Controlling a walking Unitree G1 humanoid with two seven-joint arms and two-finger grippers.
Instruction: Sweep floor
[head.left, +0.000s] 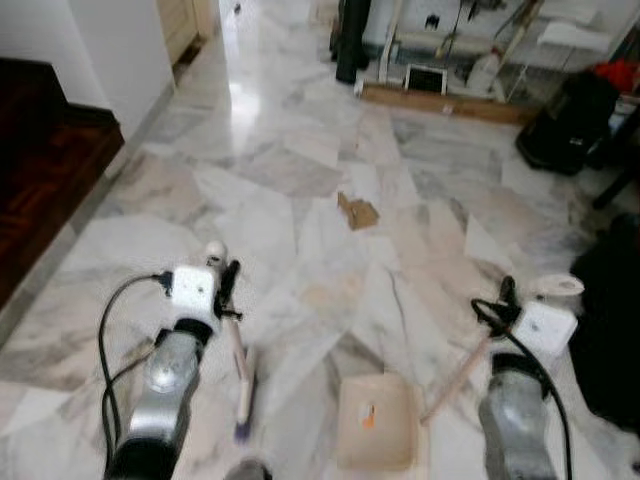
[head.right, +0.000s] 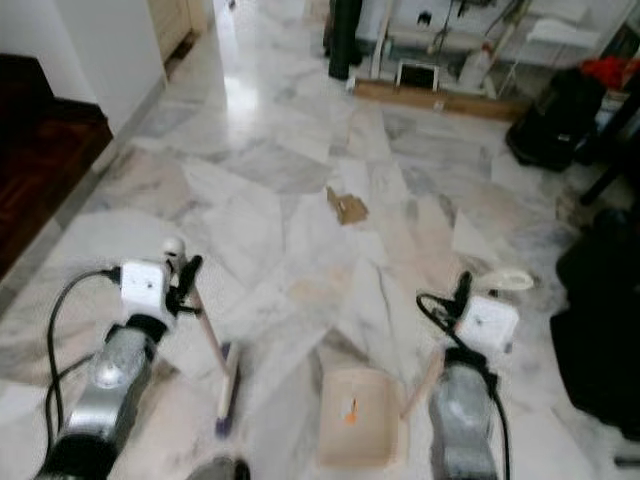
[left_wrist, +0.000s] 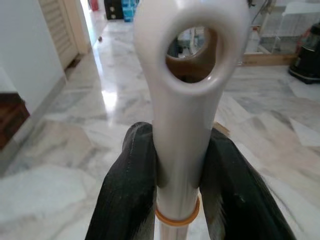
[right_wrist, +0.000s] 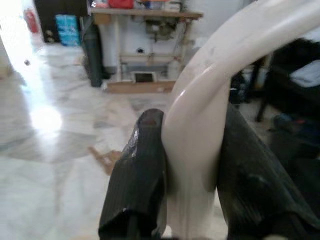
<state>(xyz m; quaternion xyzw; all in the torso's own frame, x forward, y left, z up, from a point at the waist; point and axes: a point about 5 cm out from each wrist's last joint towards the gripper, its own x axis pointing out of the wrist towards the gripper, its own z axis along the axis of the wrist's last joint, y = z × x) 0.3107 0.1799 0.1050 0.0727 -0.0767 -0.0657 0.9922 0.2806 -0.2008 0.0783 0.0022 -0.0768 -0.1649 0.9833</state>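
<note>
Between left gripper (left_wrist: 180, 200) fingers, broom handle (left_wrist: 185, 100).

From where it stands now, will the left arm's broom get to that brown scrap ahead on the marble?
Probably not yet. The brown scrap lies well ahead of the broom held by the left gripper, with open marble floor between; nothing blocks stepping closer.

Open marble floor (head.left: 300, 200), cardboard scrap (head.left: 358, 211) ahead
</note>
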